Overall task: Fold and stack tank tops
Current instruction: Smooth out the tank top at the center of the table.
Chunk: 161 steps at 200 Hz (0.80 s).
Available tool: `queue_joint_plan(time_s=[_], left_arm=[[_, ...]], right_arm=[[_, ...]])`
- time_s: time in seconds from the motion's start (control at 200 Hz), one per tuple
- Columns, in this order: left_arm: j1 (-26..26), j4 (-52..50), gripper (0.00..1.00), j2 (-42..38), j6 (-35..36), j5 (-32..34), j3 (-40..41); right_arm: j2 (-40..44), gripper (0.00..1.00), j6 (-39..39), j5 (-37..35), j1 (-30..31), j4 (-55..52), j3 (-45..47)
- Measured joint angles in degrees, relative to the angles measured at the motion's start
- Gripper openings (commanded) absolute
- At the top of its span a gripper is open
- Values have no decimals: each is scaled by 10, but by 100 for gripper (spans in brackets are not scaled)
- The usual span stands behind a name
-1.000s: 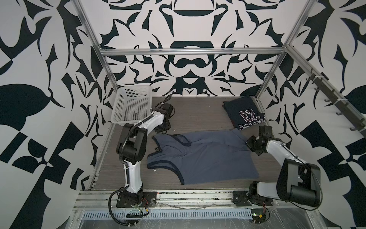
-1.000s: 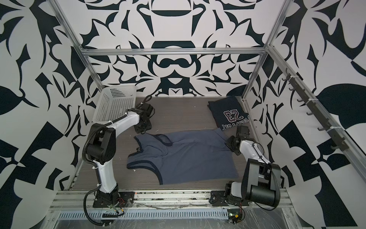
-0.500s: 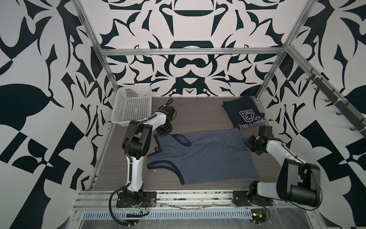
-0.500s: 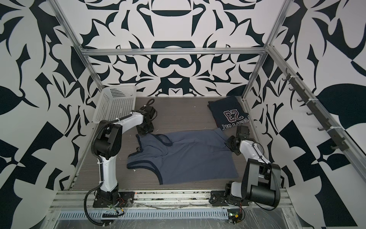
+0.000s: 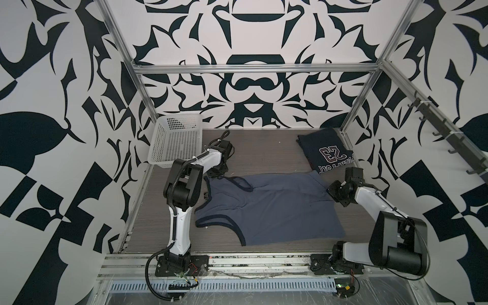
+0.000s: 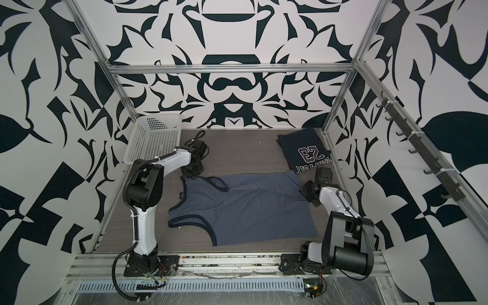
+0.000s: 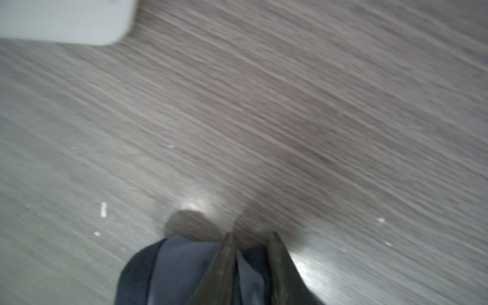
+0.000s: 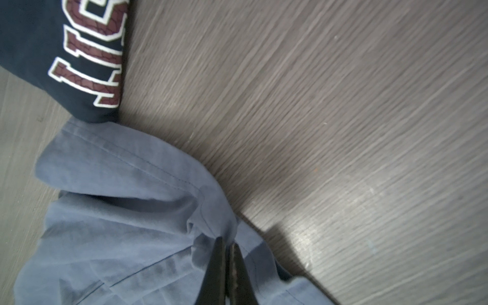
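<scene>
The slate grey-blue tank top lies spread flat mid-table, straps toward the left. The dark navy tank top with its maroon "23" lies folded at the back right. My left gripper is low at the far strap. In the left wrist view my left gripper has its jaws narrowly apart, with the dark-trimmed strap between them. My right gripper is shut on a pinched fold of the grey-blue hem, next to the navy top.
A white perforated basket stands at the back left, close behind the left arm; its corner shows in the left wrist view. Aluminium frame posts edge the wood-grain table. A hook rail runs along the right wall.
My left gripper has come down from beside the basket to the far strap, and its jaws have narrowed around it. The right arm has kept its hold and place.
</scene>
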<state>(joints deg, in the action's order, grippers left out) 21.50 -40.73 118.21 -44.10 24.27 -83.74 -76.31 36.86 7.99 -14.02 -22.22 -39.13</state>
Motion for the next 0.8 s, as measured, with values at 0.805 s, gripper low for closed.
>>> queue_joint_plan(time_s=[0.805], left_arm=[[-5, -17, 50, -20, 2, 3, -24]], right_arm=[[-36, 0, 0, -1, 28, 5, -21]])
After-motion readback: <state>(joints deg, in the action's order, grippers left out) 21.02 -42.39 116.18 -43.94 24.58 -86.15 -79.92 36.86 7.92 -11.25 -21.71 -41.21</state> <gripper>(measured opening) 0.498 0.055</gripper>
